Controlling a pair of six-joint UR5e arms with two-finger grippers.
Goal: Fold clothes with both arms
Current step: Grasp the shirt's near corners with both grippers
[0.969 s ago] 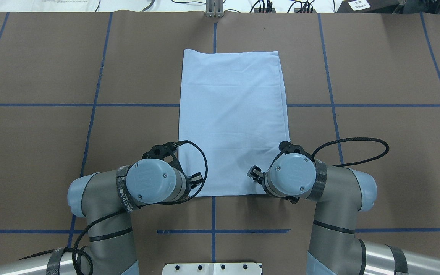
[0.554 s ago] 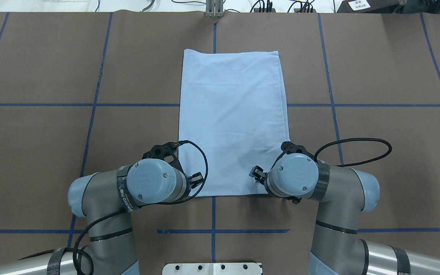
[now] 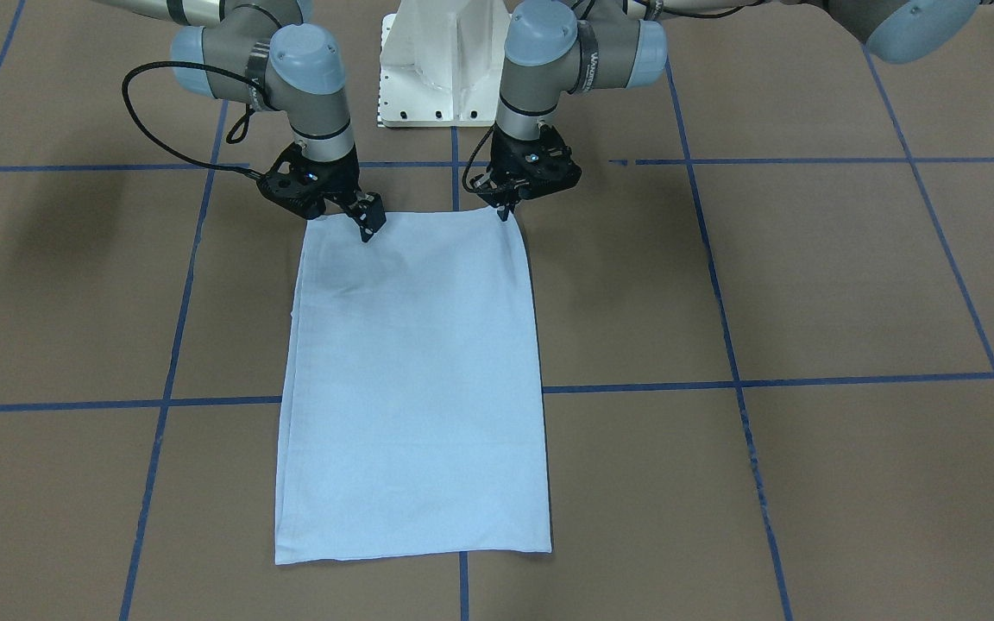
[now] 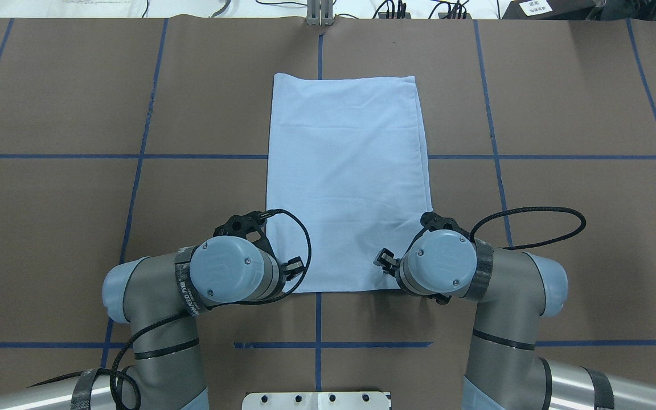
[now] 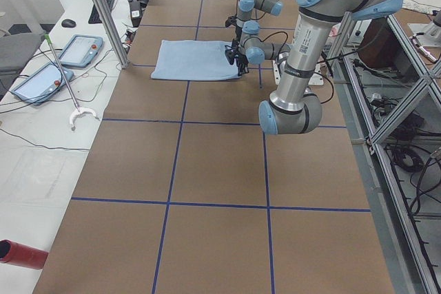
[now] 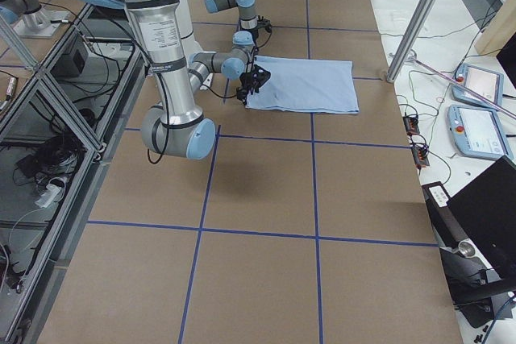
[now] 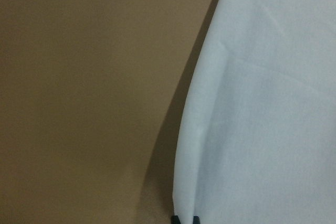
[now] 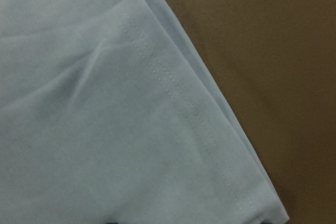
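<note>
1. I see the T-shirt [image 4: 345,182] flat on the brown table [image 4: 561,102], folded into a long pale blue rectangle; no sleeves, collar or print showing; its long axis runs away from the robot, roughly on the table's centre line.
2. The blue tape lines [image 4: 191,156] grid the table; one crosswise line passes under the shirt about mid-length.
3. The left gripper [image 3: 506,211] is down at the near-robot corner of the shirt on the robot's left side, pointing at the cloth; in the left wrist view two black fingertips [image 7: 177,219] sit close together right at the shirt's edge; I cannot tell if cloth is pinched between them or if they are clenched.
4. The right gripper [image 3: 369,226] is down on the near-robot edge, a little inboard of the other corner; the right wrist view gives only layered cloth, a stitched hem and bare table beside it; it is open.
5. The left arm [image 4: 151,296] and right arm [image 4: 504,285] are both bent inward over the shirt's near end, wrists above the two corners.
6. The white pedestal base [image 3: 441,60] sits just behind the near edge, apart from the shirt.
</note>
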